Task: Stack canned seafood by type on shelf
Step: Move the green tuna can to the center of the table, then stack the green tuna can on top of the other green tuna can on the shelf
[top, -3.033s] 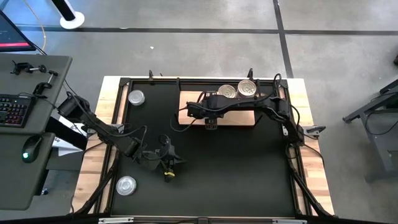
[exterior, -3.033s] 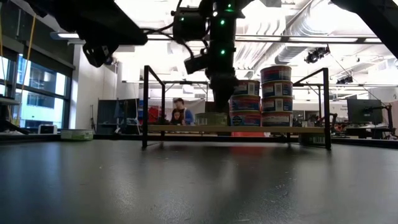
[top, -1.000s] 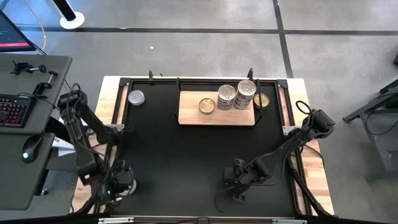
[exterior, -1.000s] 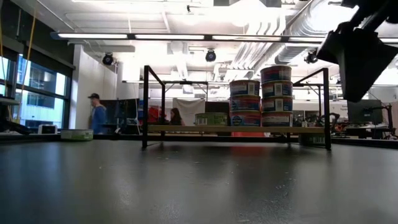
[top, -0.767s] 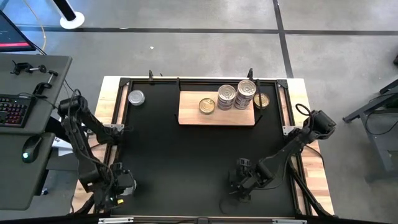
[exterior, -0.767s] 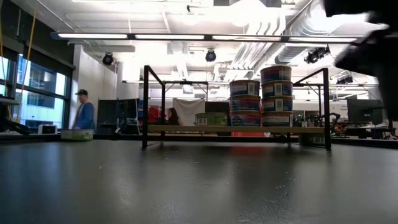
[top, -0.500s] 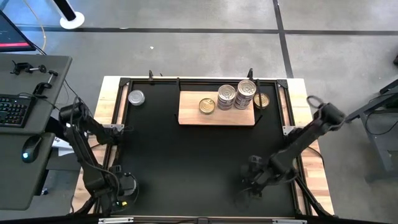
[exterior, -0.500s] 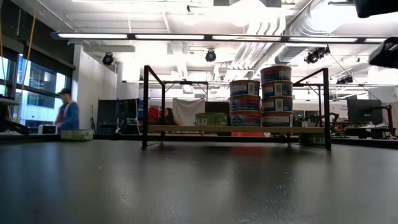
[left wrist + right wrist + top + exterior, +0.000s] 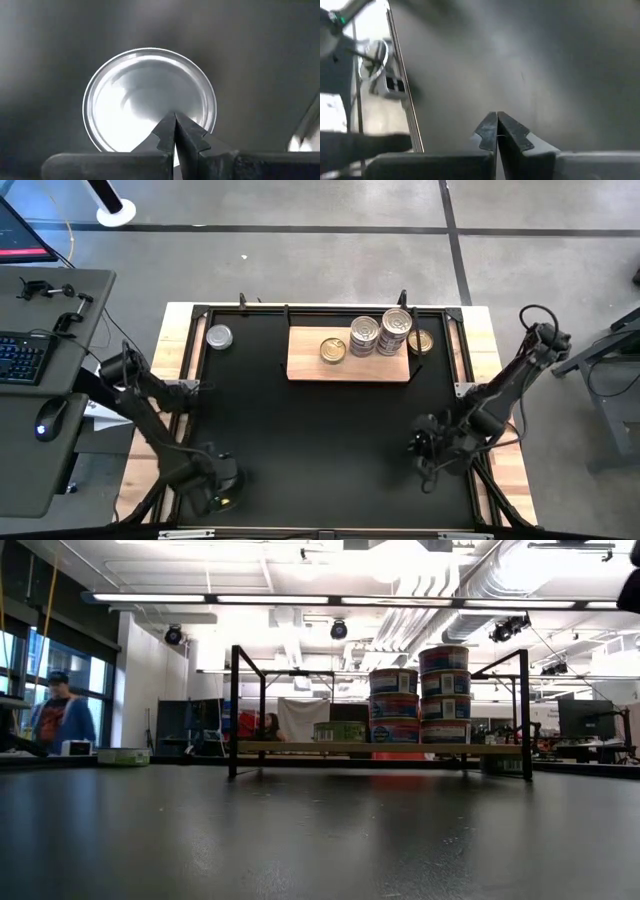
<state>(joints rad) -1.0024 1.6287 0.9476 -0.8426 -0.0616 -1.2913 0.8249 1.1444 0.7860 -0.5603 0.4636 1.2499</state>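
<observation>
Left gripper (image 9: 175, 131), fingers pressed together, hangs over a silver round tin lid (image 9: 149, 98) at the mat's near-left corner; only its wrist view shows that tin. Right gripper (image 9: 497, 131), closed and empty, near-right. Printed tins (image 9: 421, 692) stack on pale wooden shelf board (image 9: 300, 366), far.

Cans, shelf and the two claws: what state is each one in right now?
Left gripper: shut, empty, above a silver can.
Right gripper: shut, empty, over the black mat.
Silver can: upright on the mat under the left gripper, not held.
Can by the mat's far left corner: upright, alone.
Shelf: holds two stacks and a single can.
Two stacks: upright, three cans and four.
Single can: unstacked.
</observation>
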